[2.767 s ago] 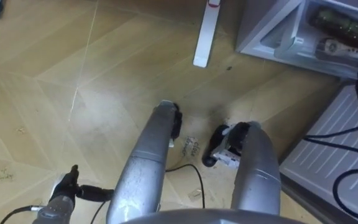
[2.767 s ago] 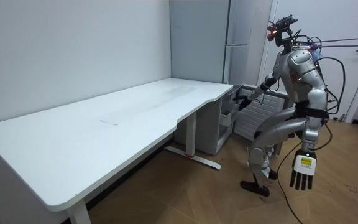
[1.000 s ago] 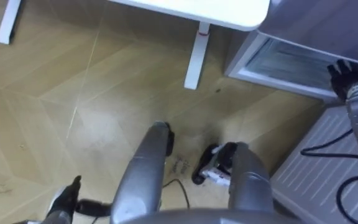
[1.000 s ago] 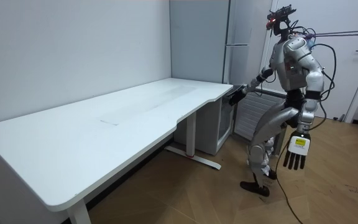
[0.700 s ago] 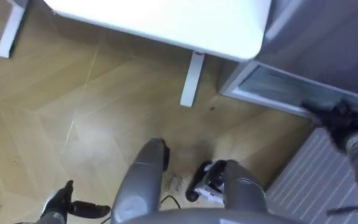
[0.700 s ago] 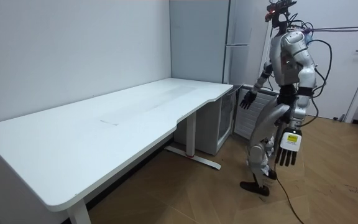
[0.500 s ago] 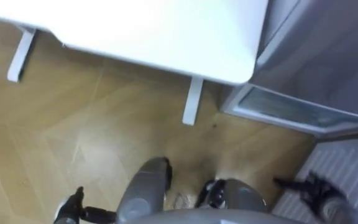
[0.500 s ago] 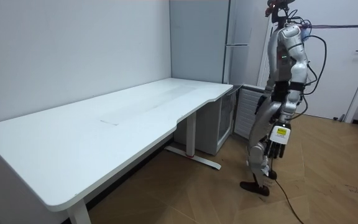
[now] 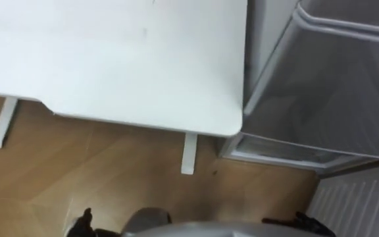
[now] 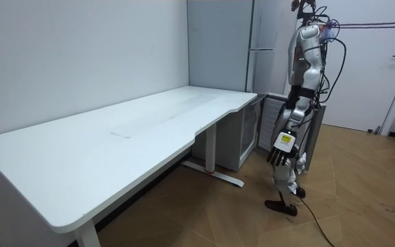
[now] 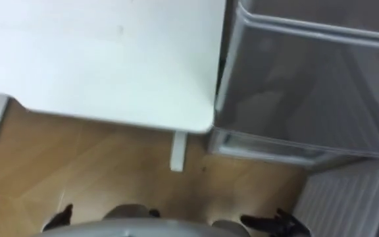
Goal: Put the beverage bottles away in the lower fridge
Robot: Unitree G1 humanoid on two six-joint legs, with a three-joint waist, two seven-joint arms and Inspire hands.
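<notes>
The lower fridge is a low grey unit under the desk's far end, and its door stands open. I stand upright just in front of it. My left hand hangs at my side with straight fingers and holds nothing; it also shows at the bottom edge of the left eye view. My right hand hangs low by my right side, fingers spread and empty.
A long white desk fills the space to my left, with its leg near the fridge. The tall grey upper fridge rises behind. A white ribbed panel stands at my right. Wooden floor lies open behind me.
My right hand pushed the lower fridge's drawer in with the bottles and dropped to my side. I straightened from a bend, and the eye view rose to the desk top.
</notes>
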